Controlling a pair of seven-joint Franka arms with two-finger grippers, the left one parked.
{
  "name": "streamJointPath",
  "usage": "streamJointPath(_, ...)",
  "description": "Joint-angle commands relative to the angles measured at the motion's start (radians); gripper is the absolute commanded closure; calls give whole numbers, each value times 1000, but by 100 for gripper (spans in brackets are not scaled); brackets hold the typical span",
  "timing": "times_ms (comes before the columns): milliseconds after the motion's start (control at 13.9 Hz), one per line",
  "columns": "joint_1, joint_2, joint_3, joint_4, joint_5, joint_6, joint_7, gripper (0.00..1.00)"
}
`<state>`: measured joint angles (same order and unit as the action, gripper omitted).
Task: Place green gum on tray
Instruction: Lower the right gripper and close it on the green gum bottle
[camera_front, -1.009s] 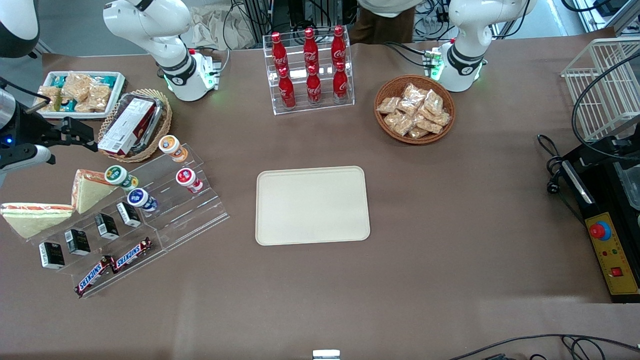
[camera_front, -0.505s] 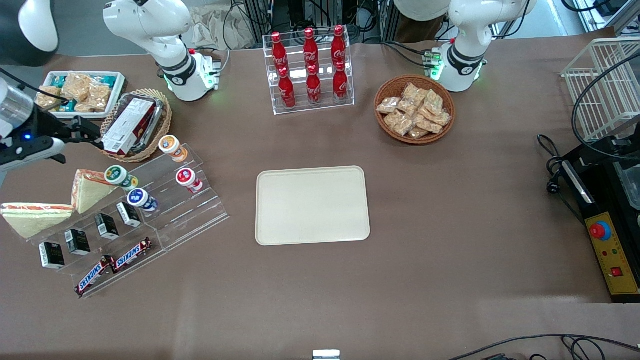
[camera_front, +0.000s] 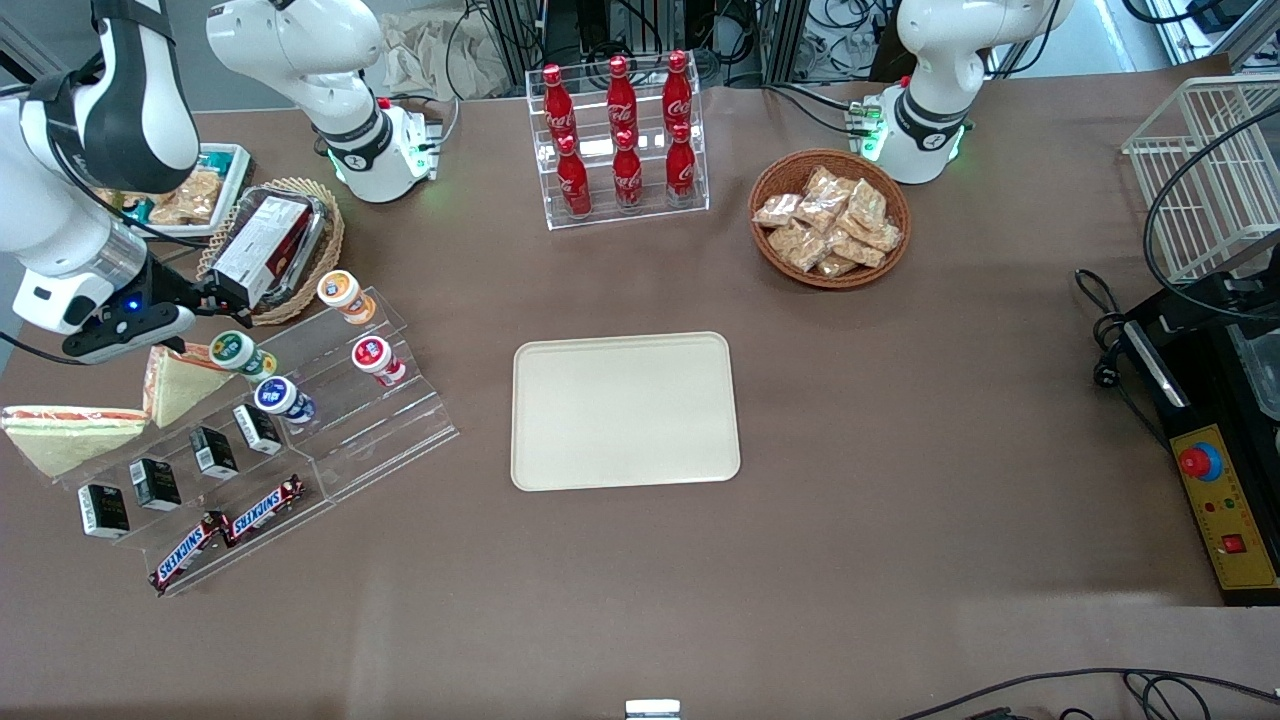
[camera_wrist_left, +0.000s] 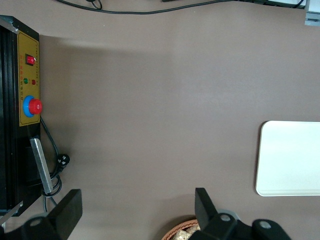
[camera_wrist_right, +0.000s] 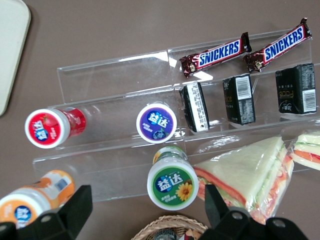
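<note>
Seen from the front, the green gum (camera_front: 233, 350), a small round bottle with a green-rimmed white lid, is shown lying on the upper step of a clear acrylic display stand (camera_front: 330, 420) toward the working arm's end of the table, beside a wrapped sandwich (camera_front: 180, 380). The cream tray (camera_front: 625, 410) is seen lying bare at the middle of the table, well apart from the stand. The gripper (camera_front: 215, 298) is held well above the gum bottle, slightly farther from the camera, with the wrist tilted low over the stand; nothing is gripped. In the left wrist view, a corner of the tray (camera_wrist_left: 290, 157), a control box (camera_wrist_left: 22, 115) and the rim of the snack basket are shown. In the right wrist view, the green gum (camera_wrist_right: 172, 181) is shown lid-up between the two dark fingers (camera_wrist_right: 75, 210), which are spread wide apart on either side of it. A blue-lidded bottle (camera_wrist_right: 156, 122) stands just beside it, with a red-lidded bottle (camera_wrist_right: 47, 128) and an orange-lidded bottle (camera_wrist_right: 30, 202) near. The bottle is judged to be light, stiff and smooth plastic, likely to roll or slip; it is best clasped across the round lid or body, clear of the sandwich.
</note>
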<state>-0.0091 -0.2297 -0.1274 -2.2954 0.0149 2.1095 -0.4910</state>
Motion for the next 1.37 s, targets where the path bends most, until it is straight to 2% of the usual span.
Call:
streamJointPath(0,-6,10,-14,-25,-13,49,-29,0)
streamJointPath(360,-6,27,-15,-91,-19,150,-31,0)
streamJointPath(1081,-11,64,-38,-134,-21,221,-69,1)
streamJointPath(1153,-11,64,-38,-136,-19,221,-67,3)
streamJointPath(1297,-9,64,-38,-134,-21,215,-66,44)
